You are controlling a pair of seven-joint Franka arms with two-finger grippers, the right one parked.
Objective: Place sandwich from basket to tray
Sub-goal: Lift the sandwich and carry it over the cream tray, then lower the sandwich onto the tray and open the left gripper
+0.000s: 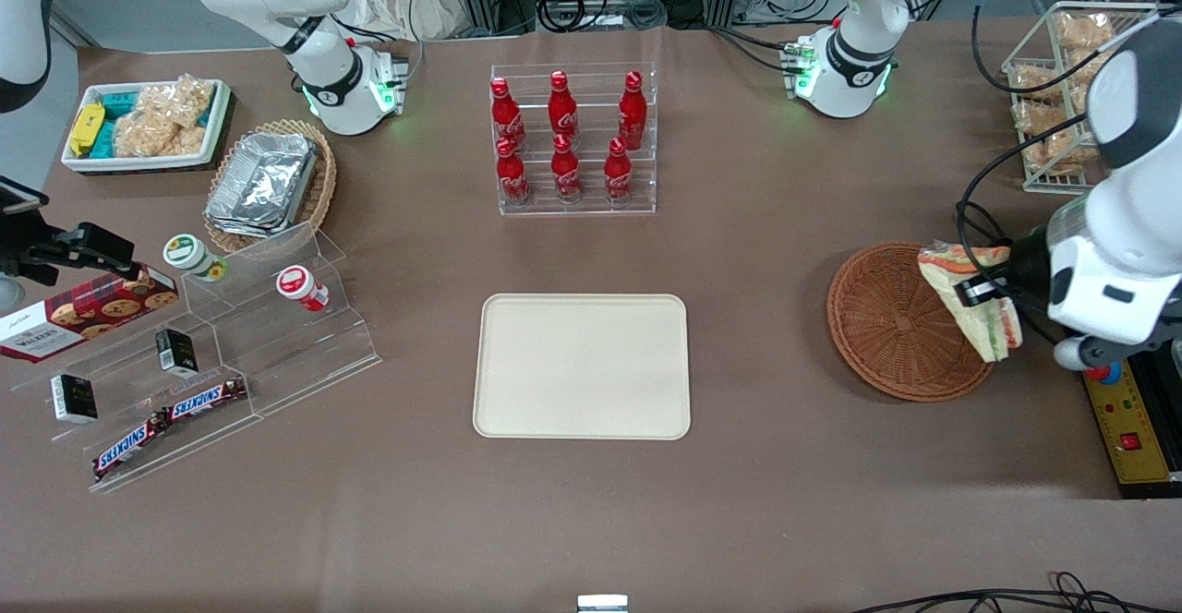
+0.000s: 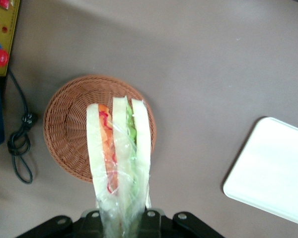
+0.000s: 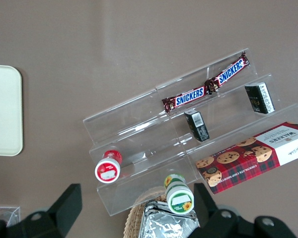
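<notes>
The gripper (image 1: 981, 292) clenches the sandwich (image 1: 971, 306) above the basket's (image 1: 891, 327) rim toward the working arm's desk edge; bare desk separates basket and tray (image 1: 582, 366).

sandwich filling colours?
Orange, red and green between pale bread; sandwich held by the gripper above the basket. Left wrist view.

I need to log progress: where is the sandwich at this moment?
The sandwich is lifted out, held by the gripper above the basket rim nearest the working arm, not yet near the tray.
</notes>
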